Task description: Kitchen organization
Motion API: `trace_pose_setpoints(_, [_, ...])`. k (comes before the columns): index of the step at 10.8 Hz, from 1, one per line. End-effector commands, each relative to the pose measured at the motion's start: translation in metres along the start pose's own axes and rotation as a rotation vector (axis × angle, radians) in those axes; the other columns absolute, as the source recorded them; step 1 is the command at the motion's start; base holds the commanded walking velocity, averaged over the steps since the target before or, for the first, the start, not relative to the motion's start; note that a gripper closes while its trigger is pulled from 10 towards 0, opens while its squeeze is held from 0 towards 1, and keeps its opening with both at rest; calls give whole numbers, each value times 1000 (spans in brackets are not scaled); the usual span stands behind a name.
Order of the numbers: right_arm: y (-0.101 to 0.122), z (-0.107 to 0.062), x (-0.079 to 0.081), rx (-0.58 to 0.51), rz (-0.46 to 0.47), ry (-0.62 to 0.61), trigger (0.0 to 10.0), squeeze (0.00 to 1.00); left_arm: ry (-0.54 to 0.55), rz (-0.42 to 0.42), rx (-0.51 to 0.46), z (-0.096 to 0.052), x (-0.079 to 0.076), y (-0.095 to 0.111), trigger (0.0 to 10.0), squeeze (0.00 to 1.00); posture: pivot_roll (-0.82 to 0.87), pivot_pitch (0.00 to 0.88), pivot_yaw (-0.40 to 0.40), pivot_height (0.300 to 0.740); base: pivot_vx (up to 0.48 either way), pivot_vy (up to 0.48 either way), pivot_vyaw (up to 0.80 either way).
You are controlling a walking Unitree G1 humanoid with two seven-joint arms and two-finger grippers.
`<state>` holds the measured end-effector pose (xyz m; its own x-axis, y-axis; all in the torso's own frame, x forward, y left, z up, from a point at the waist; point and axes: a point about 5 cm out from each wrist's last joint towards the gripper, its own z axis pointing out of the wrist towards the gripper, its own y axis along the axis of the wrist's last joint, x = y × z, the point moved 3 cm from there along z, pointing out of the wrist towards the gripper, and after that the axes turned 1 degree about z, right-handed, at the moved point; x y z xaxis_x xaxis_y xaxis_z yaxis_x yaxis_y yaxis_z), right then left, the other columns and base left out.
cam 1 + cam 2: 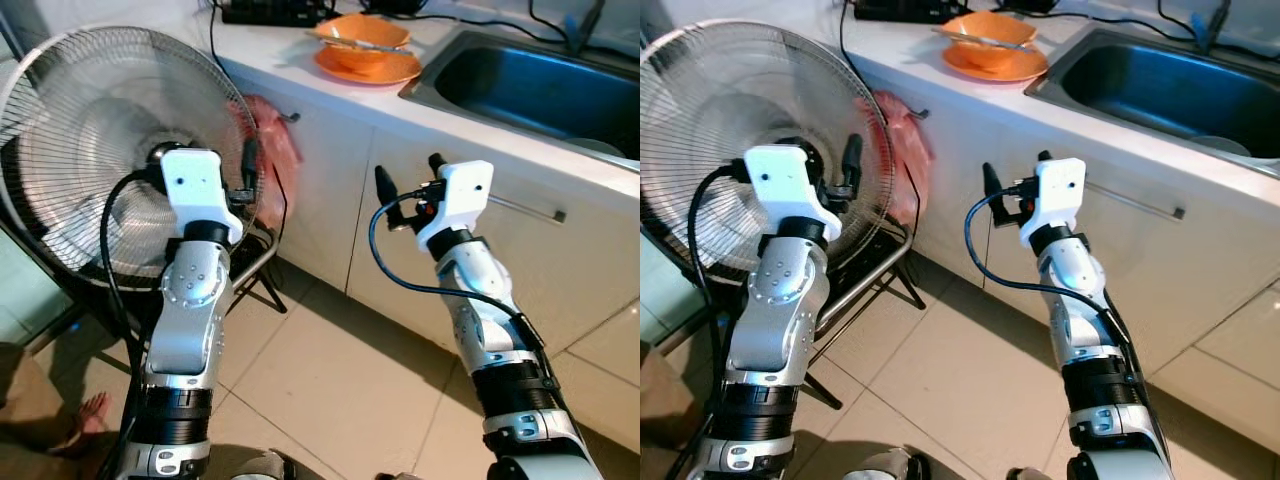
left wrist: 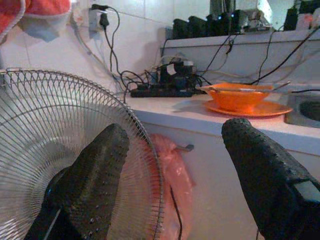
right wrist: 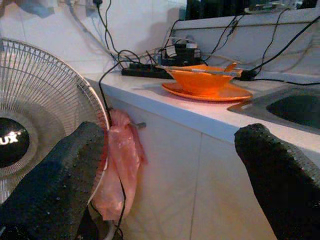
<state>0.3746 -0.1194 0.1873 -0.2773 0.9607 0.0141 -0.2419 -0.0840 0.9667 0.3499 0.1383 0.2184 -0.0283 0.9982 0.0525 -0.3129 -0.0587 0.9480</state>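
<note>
Your orange bowl (image 1: 362, 38) sits on an orange plate (image 1: 368, 68) on the tabletop (image 1: 290, 62), just left of the sink (image 1: 530, 90). It looks hard and slippery, so pinch its rim. Both your left tool (image 2: 175, 185) and right tool (image 3: 170, 185) are wide and hold nothing.

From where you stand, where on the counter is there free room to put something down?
The bare strip of counter runs between the fan side edge and the orange plate with its bowl. Behind, the power strip and cables crowd the wall. Right of the plate, the sink takes the space.
</note>
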Motion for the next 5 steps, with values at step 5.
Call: trace_pose_setpoints(5, [3,-1,-6,-13,21,-23,10000,0,-8,16,4,0,-2,0,10000,0,68,115,22,740,439,0,0])
